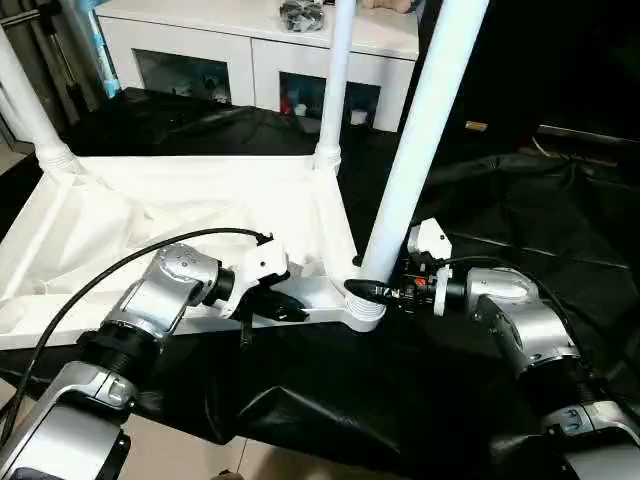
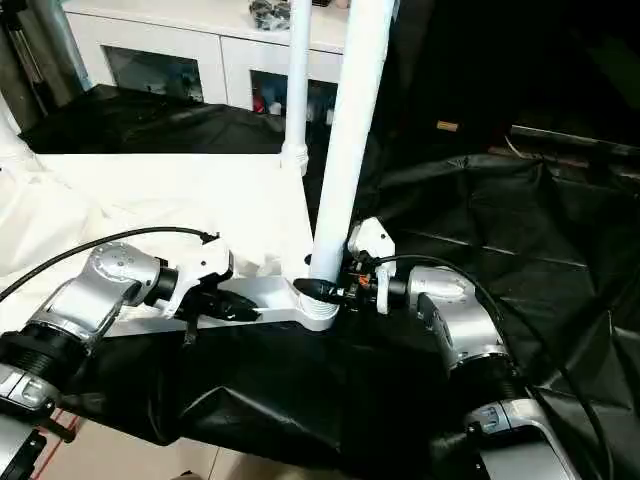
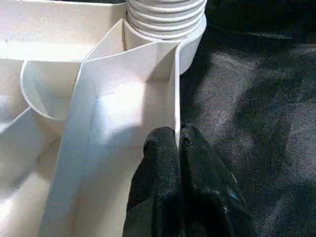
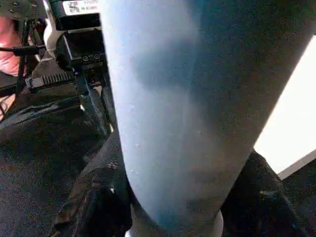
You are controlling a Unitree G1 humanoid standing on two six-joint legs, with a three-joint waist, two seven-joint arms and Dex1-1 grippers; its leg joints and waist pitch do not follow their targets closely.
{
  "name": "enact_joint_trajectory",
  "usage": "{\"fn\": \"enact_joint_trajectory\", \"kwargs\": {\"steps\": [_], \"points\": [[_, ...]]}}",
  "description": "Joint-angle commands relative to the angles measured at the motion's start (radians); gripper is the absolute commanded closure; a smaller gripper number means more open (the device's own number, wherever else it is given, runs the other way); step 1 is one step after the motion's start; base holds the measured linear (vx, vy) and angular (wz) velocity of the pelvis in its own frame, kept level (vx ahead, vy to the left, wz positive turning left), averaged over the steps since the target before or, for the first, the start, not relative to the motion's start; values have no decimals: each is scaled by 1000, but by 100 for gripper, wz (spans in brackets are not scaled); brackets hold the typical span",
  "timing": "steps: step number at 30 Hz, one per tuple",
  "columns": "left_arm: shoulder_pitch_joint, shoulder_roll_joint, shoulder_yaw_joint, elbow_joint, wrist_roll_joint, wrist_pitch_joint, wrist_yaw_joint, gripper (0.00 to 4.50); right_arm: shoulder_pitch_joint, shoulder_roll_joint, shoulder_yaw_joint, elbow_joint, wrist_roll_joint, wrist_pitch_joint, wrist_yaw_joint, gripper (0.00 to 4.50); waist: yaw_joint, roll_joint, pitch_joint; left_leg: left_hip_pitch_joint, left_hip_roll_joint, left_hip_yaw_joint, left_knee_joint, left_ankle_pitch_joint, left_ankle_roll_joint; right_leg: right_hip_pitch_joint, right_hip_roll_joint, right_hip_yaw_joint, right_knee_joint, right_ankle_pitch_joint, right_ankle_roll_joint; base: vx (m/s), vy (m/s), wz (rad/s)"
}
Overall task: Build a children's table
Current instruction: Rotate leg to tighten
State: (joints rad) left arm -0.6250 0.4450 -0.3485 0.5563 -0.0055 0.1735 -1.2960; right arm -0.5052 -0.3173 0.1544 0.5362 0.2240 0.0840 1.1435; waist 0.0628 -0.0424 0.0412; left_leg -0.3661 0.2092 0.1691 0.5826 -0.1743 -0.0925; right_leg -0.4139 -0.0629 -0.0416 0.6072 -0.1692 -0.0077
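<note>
Children's table [image 1: 200,200] upside down, black sheet [image 1: 520,220], white cabinet [image 1: 260,50] behind

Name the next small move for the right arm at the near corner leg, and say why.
Probably keep twisting the leg further into the corner socket. The right end effector is closed around the leg's base just above the socket, ridges still show at the joint, and the left end effector pinches the tabletop's rim, steadying it.
</note>
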Motion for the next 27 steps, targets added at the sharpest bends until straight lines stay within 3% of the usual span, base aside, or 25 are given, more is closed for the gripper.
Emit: {"fn": "enact_joint_trajectory", "kwargs": {"steps": [1,3,6,7,8,9,10,12,15,16,17,22,24,27], "points": [[-19,-28,0,-11,-10,-19,3,450,37,10,55,83,-49,22,14,261,4,7,-52,10,19,2,-74,-289,15,47,-65,35,-78,-302,-199,0,0,0],[-26,-37,9,0,-2,-10,37,450,31,26,40,108,-57,8,-33,261,4,8,-51,10,19,1,-75,-294,12,46,-64,34,-79,-311,-198,0,0,0],[-43,-58,30,19,4,13,103,450,14,59,9,154,-72,-2,-152,261,1,7,-44,14,18,-1,-78,-347,-1,39,-66,33,-88,-411,-177,0,0,0],[-62,-83,52,32,-1,42,155,450,-3,92,-20,194,-79,-9,-265,261,-3,5,-38,24,13,-6,-78,-405,-17,31,-67,27,-103,-545,-141,0,0,0],[-72,-97,61,36,-3,60,183,450,-12,109,-33,217,-83,-6,-324,261,-3,5,-38,24,13,-6,-78,-405,-17,31,-67,27,-103,-545,-141,0,0,0],[-80,-109,68,39,-5,72,204,450,-21,123,-42,238,-87,0,-371,261,-10,5,-36,26,9,-15,-77,-433,-31,29,-71,20,-115,-662,-94,-60,-3,-8],[-88,-123,71,40,-5,89,224,450,-29,136,-48,256,-91,-1,-410,261,-10,6,-37,26,8,-17,-76,-435,-32,30,-73,18,-120,-681,-81,-60,-3,-8],[-100,-147,75,41,-4,113,256,450,-45,160,-60,290,-92,2,-471,261,-16,10,-37,22,10,-21,-81,-446,-30,32,-75,11,-124,-675,-76,-26,5,-6],[-130,-209,81,49,7,167,343,450,-98,217,-96,375,-79,27,-609,261,-23,20,-40,24,14,-27,-89,-472,-31,39,-73,-5,-122,-580,-107,0,0,0],[-141,-234,84,56,14,186,383,450,-120,234,-108,405,-78,36,-658,261,-30,17,-39,22,14,-27,-90,-482,-31,41,-72,-10,-123,-559,-113,0,0,0],[-151,-258,87,61,20,206,419,450,-141,253,-119,436,-81,43,-701,261,-27,22,-40,28,13,-26,-88,-489,-30,38,-74,-8,-124,-545,-122,0,0,0],[-194,-354,100,113,55,252,596,450,-216,311,-157,520,-83,34,-853,261,-26,18,-39,36,8,-18,-81,-491,-19,28,-71,-6,-130,-533,-129,0,0,0],[-195,-355,100,118,57,252,600,450,-218,312,-156,523,-86,31,-856,261,-23,16,-41,25,8,-18,-84,-464,-9,37,-72,-4,-125,-507,-130,0,0,0],[-192,-348,97,119,61,253,602,450,-224,317,-154,539,-98,18,-862,261,-18,17,-44,19,9,-13,-86,-415,-1,42,-73,2,-116,-437,-150,0,0,0]]}}
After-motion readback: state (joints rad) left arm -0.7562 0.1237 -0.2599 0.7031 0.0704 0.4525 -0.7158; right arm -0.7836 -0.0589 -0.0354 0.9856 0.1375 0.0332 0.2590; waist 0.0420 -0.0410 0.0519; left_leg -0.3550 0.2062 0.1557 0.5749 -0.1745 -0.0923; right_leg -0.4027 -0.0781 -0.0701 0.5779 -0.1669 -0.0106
